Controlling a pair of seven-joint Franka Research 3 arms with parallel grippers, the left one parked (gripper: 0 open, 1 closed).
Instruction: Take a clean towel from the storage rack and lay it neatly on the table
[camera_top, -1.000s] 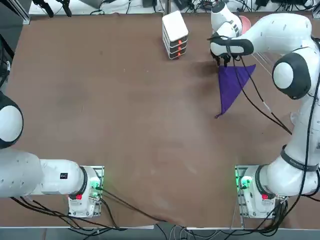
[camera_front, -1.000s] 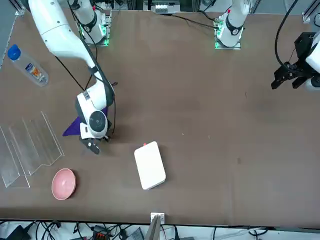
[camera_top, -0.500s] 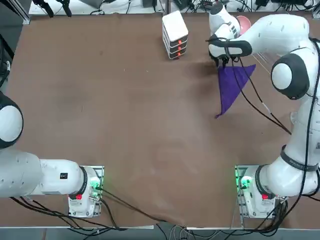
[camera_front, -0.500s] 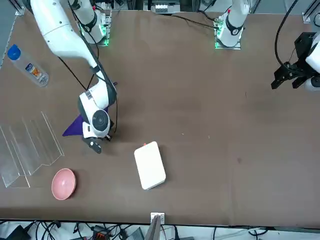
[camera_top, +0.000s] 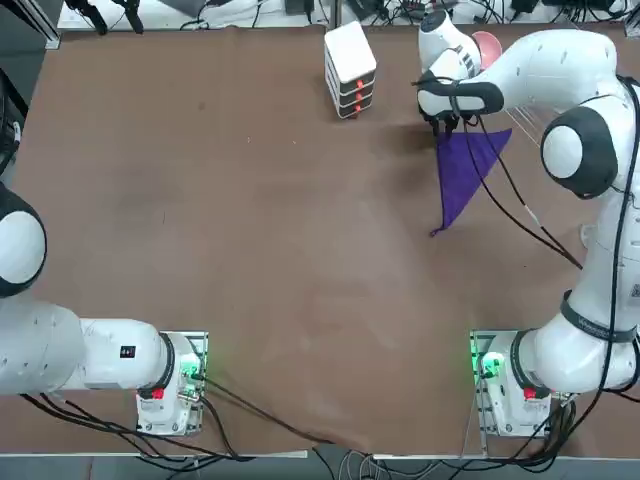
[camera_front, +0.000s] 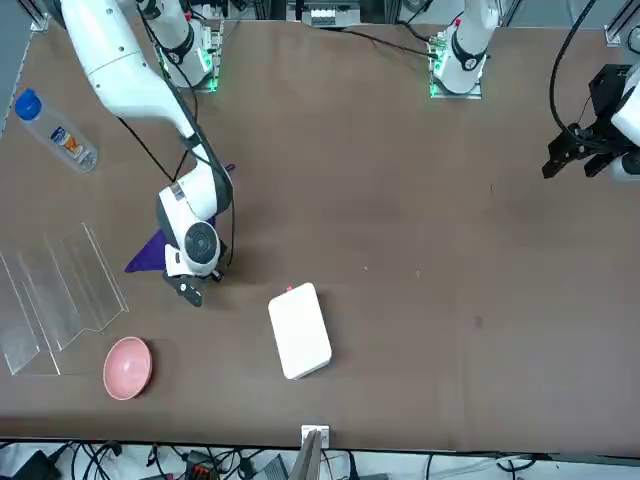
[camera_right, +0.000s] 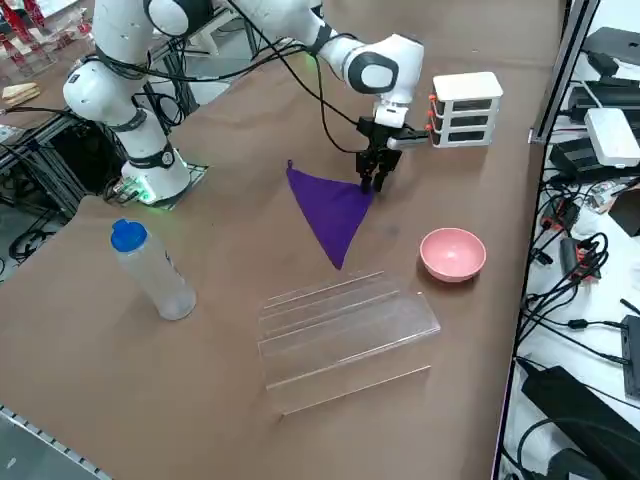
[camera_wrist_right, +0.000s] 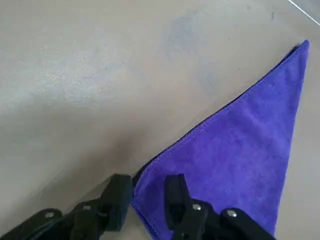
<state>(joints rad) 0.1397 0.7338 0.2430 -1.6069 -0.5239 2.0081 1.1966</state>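
in the side view, the right gripper (camera_wrist_right: 148, 197) is hanging with jaws apart at the towel's (camera_right: 330, 215) two o'clock corner; the clear rack (camera_right: 345, 340) is standing toward six o'clock.

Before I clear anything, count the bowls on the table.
1: the pink bowl, beside the clear rack, on the side nearer the white stacked box. No others show.
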